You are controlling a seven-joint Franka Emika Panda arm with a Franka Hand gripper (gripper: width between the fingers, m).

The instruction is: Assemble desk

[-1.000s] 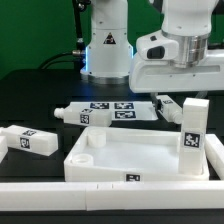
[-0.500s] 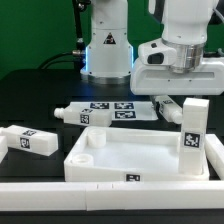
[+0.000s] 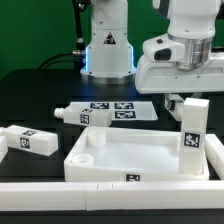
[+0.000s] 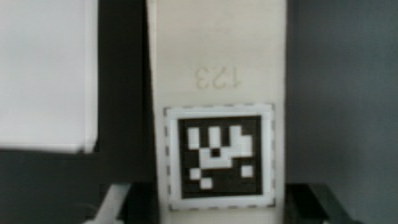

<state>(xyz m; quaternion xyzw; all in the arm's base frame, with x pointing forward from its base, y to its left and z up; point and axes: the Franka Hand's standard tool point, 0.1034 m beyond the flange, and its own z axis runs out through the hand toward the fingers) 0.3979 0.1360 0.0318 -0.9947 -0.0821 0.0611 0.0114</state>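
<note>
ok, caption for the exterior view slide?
Pincer behind an upright leg at the desk top's corner; loose legs lie beside the marker board.

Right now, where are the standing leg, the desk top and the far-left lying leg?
standing leg [image 3: 193, 140]: exterior view, on its tag.
desk top [image 3: 140, 158]: exterior view, bare inner floor.
far-left lying leg [image 3: 28, 140]: exterior view, its tag.

Marker board [image 3: 120, 109] lies flat on black table [image 3: 30, 95], tags face up, mid-table. White rail [image 3: 40, 203] spans the foreground, nearest the camera. Greenish backdrop [image 3: 55, 55] behind the table at the exterior view's left; detail too dim to read.
</note>
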